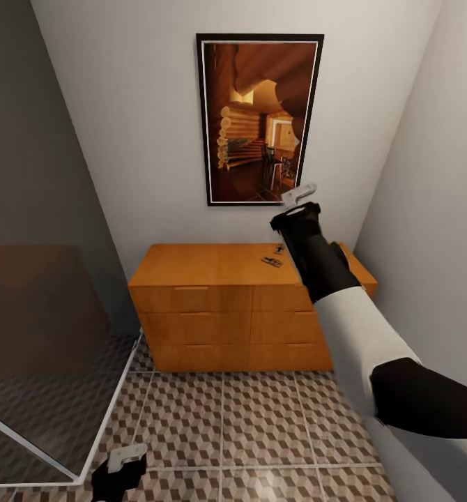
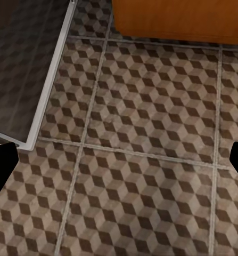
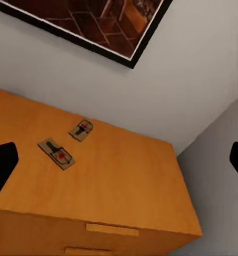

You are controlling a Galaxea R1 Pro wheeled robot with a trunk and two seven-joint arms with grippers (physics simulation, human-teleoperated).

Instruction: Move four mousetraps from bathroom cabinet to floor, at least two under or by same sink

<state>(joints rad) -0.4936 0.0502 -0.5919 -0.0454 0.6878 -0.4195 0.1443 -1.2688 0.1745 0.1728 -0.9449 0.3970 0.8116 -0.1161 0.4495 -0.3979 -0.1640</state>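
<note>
We see the patterned bathroom floor (image 1: 247, 425), the orange cabinet (image 1: 219, 307) against the wall, our right fingers (image 1: 300, 195) spread above it, left fingers (image 2: 1, 165) spread over tiles, two mousetraps (image 3: 56, 153) lying apart on the cabinet top

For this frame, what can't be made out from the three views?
- Head view: cabinet top's right part, behind the right arm; only two mousetraps show.
- Right gripper: head view too small; wrist view cuts the fingers at the edges.
- Left gripper: cut off by the bottom edge.
</note>
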